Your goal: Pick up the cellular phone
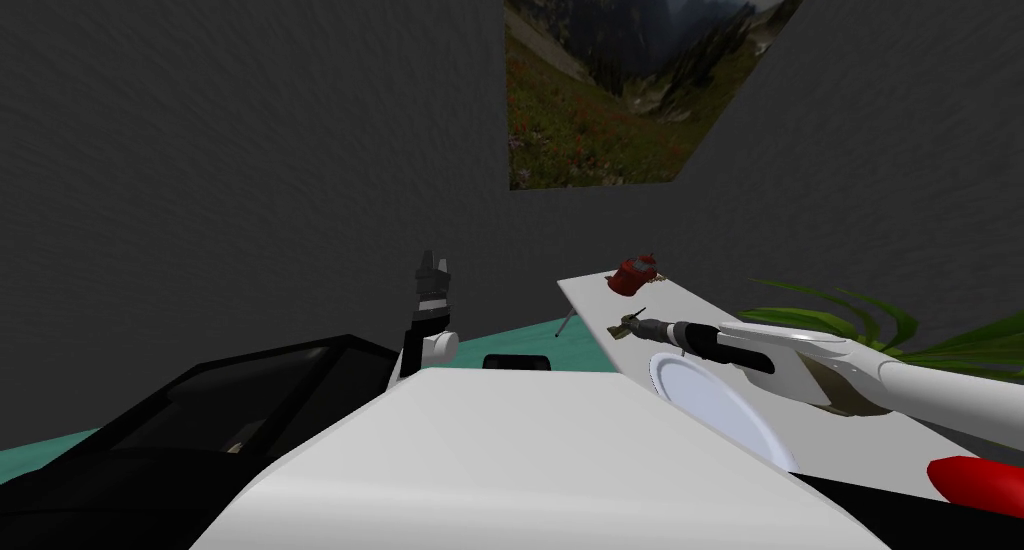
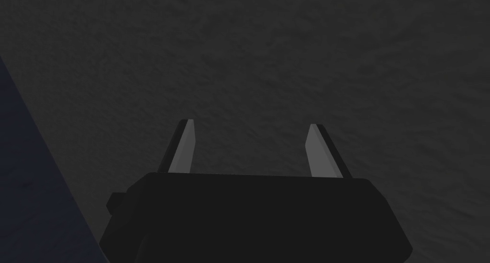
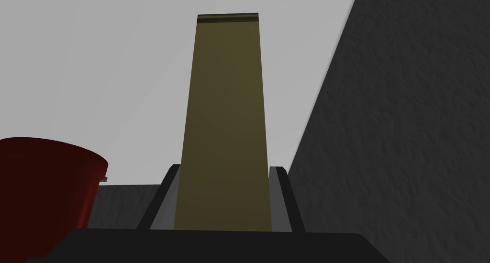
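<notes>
The cellular phone is a flat olive slab standing up between my right gripper's fingers, which press its two long sides. In the head view the right gripper holds the phone just over the white table, near its left edge. My left gripper is raised in front of the dark wall, away from the table. Its fingers stand apart with nothing between them.
A red pot-like object sits at the table's far end and shows close beside the phone. A white plate lies nearer me. Green plant leaves rise at the right, dark furniture at the left.
</notes>
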Available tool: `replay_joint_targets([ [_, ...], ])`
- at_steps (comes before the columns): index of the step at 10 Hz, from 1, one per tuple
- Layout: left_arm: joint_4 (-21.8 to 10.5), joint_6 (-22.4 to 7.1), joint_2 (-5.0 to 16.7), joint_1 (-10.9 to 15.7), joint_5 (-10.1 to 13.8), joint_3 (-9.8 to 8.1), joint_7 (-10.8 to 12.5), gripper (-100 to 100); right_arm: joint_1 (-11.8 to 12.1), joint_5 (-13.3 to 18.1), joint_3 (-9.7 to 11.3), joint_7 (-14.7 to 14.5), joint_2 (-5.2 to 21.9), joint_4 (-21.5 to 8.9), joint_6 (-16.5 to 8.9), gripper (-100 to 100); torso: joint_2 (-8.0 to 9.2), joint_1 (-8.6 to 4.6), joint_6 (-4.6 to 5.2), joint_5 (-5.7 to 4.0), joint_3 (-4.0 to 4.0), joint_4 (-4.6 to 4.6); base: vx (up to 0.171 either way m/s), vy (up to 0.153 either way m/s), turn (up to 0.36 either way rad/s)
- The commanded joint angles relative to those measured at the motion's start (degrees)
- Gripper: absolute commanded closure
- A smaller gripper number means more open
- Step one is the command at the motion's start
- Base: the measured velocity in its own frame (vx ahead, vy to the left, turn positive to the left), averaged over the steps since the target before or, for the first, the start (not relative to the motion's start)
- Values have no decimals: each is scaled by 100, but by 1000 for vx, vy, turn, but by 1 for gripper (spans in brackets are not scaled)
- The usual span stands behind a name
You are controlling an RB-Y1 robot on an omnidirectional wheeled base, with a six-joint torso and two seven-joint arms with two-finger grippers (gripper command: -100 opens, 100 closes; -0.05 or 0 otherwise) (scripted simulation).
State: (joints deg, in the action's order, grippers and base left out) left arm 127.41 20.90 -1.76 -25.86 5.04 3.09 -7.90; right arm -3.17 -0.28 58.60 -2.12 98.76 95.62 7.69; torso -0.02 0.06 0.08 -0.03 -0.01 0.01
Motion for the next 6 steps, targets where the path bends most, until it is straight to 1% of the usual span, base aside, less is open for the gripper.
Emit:
replay_joint_targets([
  [1, 0, 0, 0, 0, 0, 0, 0, 0, 0, 0, 0, 0, 0, 0, 0, 0, 0, 0, 0, 0, 0, 0, 0, 0, 0],
  [2, 0, 0, 0, 0, 0, 0, 0, 0, 283, 205, -286, 136, -59, -141, 171, 100, 0, 1, 0, 0, 0, 0, 4, 29, 13],
  [3, 0, 0, 0, 0, 0, 0, 0, 0, 283, 205, -320, 136, -59, -141, 171, 100, -2, 6, 0, -5, -3, -4, 3, 42, 0],
  [4, 0, 0, 0, 0, 0, 0, 0, 0, 524, 408, -547, 259, -111, -297, 356, 100, -4, 9, -2, -7, -4, -4, 0, 46, 13],
  [5, 0, 0, 0, 0, 0, 0, 0, 0, 607, 408, -703, 259, -111, -297, 356, 100, -2, 11, -1, -9, -4, -6, -1, 38, 2],
  [6, 0, 0, 0, 0, 0, 0, 0, 0, 831, 611, -889, 383, -163, -453, 540, 100, -2, 9, -3, -9, -3, -4, 6, 47, 23],
])
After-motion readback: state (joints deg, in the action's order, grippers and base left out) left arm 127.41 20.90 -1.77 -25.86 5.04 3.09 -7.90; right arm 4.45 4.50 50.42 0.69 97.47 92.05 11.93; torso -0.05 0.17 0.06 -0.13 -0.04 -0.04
